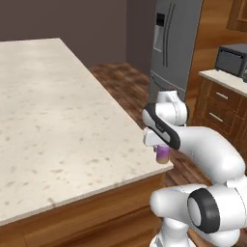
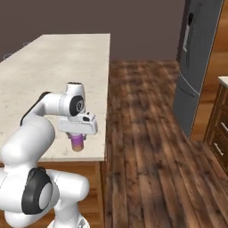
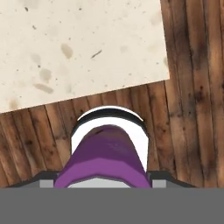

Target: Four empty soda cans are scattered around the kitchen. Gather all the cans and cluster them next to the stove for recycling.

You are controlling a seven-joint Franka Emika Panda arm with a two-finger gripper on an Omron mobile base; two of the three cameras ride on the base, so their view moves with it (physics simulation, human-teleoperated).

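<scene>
1. 1 kitchen island (image 1: 58, 120) with a pale speckled stone top and wooden sides takes up most of the left base view; its bare top carries nothing that can be seen.
2. 1 dark plank floor (image 2: 147, 133) runs past the island's right edge toward the far wall.
3. 1 grey steel refrigerator (image 1: 173, 43) stands across the floor, upright, with 2 long vertical handles and a dispenser panel on its door.
4. 1 run of wooden cabinets (image 1: 217, 108) with 2 visible drawer handles sits to the right of the refrigerator, under a pale counter.
5. 1 dark toaster-oven-like box (image 1: 231, 59) rests on that counter.
6. 1 gripper (image 2: 78, 139) hangs over the floor just off the island's near edge, pointing downward.
7. 1 purple soda can (image 1: 162, 154) with a pale orange lower band sits upright between the fingers, held at its upper part. In the right base view its base is in the air in front of the island. In the hand view the can lies past the island's edge, over the floor planks.
8. The fingers stand at a middling width, closed against the can's sides.
</scene>
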